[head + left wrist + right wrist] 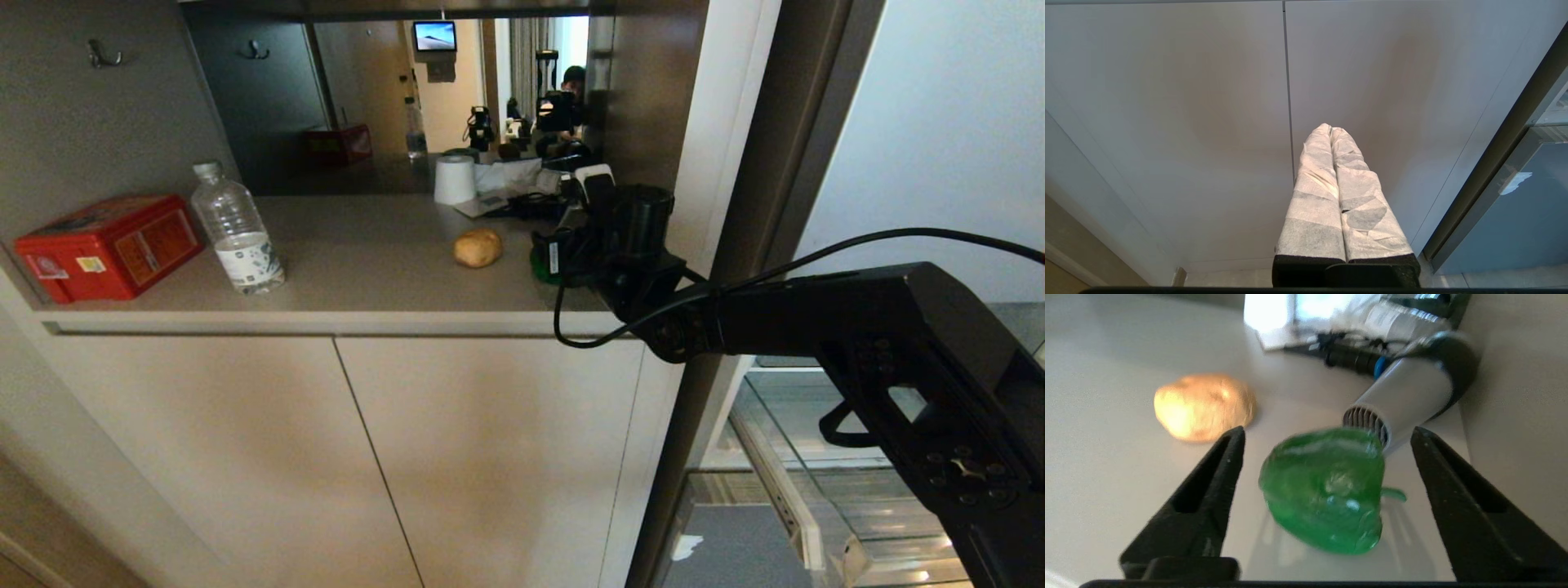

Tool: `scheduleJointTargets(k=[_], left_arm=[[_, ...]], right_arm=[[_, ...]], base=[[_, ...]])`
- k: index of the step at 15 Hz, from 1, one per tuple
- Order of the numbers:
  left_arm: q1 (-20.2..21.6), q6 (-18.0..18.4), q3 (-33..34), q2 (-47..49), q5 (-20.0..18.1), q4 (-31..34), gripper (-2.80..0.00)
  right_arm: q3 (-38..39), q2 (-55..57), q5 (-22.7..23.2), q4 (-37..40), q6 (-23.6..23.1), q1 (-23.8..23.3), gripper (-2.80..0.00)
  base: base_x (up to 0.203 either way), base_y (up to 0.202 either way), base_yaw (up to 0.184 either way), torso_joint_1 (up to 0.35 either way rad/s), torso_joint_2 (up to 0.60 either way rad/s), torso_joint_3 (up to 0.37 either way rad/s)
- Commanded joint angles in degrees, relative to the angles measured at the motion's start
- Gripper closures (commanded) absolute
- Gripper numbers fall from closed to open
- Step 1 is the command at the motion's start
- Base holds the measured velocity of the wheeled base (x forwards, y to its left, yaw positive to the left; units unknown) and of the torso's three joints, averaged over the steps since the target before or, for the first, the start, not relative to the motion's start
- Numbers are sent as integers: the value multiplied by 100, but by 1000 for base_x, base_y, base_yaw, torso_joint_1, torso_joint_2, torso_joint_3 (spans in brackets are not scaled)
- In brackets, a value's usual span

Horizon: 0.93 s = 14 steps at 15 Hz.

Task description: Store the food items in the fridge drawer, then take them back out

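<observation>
The green bell pepper (1327, 490) lies on the beige counter (367, 269), between the black fingers of my right gripper (1327, 433). That gripper is open, with a gap on each side of the pepper. In the head view only a green sliver of the pepper (539, 269) shows beside the right wrist. The tan potato (478, 247) sits on the counter just left of it, also visible in the right wrist view (1204, 406). The see-through fridge drawer (865, 523) stands pulled out at lower right, under my right arm. My left gripper (1330, 127) hangs shut before the cabinet doors, holding nothing.
A grey hair dryer (1404, 396) lies right behind the pepper, with cables beyond it. A white paper roll (454, 180), a water bottle (237, 229) and a red box (110, 245) stand on the counter. The niche's side wall (653, 106) rises close on the right.
</observation>
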Motion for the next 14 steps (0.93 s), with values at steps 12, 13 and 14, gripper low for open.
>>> scheduleJointTargets(k=[12,13,14], left_arm=[[0,0,0,9,1,-1,0],[0,0,0,9,1,-1,0],[0,0,0,9,1,-1,0]], right_arm=[[-78,422,64,240,13,-32,-280],[-78,448,55,240,13,-40,-280],[-78,449,55,240,22,-40,-280]], base=[[0,0,0,0,0,0],[0,0,0,0,0,0],[0,0,0,0,0,0]])
